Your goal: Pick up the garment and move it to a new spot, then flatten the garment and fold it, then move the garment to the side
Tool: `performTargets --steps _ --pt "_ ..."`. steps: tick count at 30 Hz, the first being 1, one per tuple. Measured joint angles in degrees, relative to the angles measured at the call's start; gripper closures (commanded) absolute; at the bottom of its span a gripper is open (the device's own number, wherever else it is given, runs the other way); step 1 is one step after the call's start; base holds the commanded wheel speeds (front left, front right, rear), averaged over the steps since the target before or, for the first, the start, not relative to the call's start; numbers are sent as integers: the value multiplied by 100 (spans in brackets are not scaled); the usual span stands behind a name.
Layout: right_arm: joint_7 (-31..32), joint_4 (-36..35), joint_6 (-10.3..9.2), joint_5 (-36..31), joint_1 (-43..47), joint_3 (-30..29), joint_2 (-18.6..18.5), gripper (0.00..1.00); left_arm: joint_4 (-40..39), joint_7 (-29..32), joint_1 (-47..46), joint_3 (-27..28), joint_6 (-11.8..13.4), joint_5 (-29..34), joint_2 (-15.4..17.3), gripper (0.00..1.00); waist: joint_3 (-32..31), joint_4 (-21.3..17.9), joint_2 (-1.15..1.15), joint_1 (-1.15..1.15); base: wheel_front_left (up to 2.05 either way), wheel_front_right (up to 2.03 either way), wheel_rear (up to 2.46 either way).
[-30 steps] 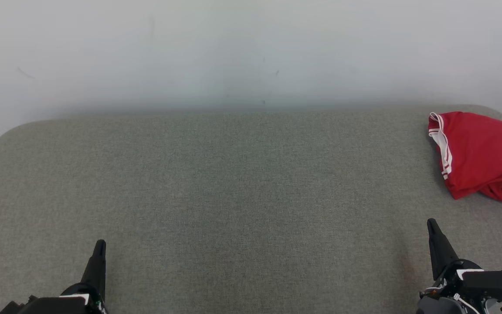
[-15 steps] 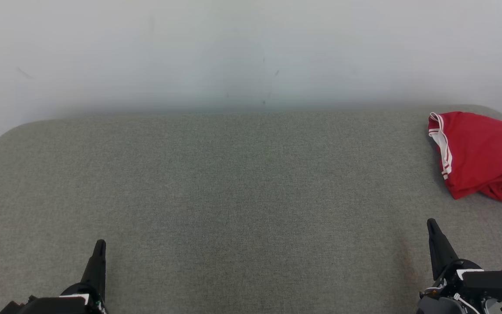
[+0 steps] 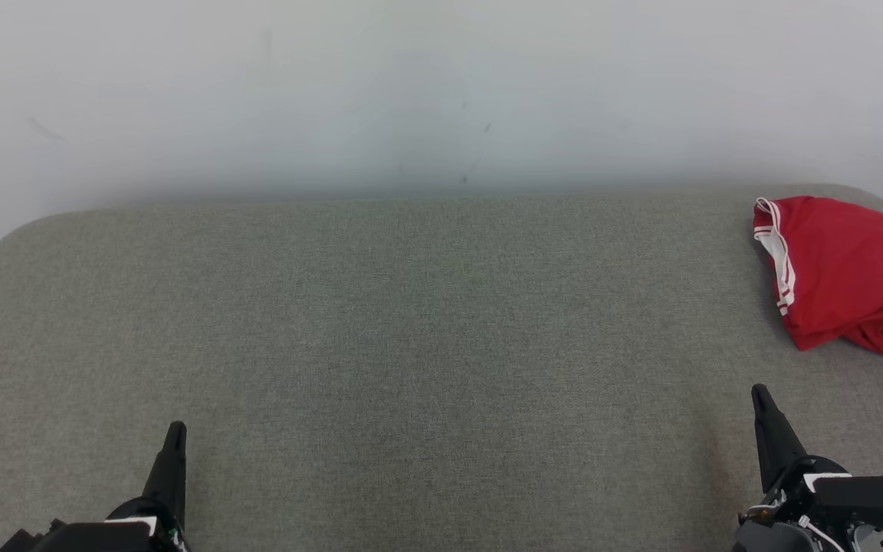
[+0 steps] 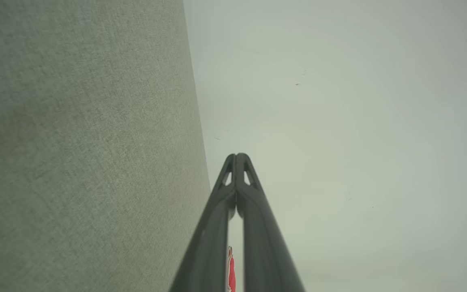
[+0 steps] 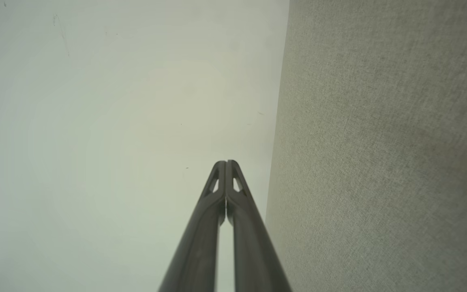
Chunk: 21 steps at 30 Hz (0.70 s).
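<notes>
A red garment (image 3: 844, 268) with white-striped trim lies bunched at the far right of the grey fabric surface (image 3: 411, 330), partly cut off by the head view's right edge. A sliver of the garment (image 4: 231, 269) peeks between the fingers in the left wrist view. My left gripper (image 3: 175, 431) rests at the lower left, shut and holding nothing, far from the garment. My right gripper (image 3: 759, 395) sits at the lower right, shut and holding nothing, a short way in front of the garment. In both wrist views the left gripper (image 4: 236, 156) and right gripper (image 5: 226, 163) have their tips pressed together.
A pale wall (image 3: 441, 92) rises directly behind the grey surface. The surface has rounded far corners and stretches wide between the two grippers.
</notes>
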Motion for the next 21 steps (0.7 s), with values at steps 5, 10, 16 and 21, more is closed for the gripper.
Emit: performTargets --steps 5,10,16,21 --pt "0 1 0 0 0 -3 2 100 -2 0 0 -1 0 0 0 100 0 0 0 0 0 0 0" --pt "2 2 0 -1 0 -4 3 100 -2 0 -1 -1 0 0 0 100 0 0 0 0 0 0 0" --pt "7 2 0 -2 0 -7 5 100 -2 0 -1 1 -1 0 0 100 0 0 0 0 0 0 0" --pt "7 2 0 -7 -1 -8 8 100 -2 0 -1 1 0 0 0 100 0 0 0 0 0 0 0"
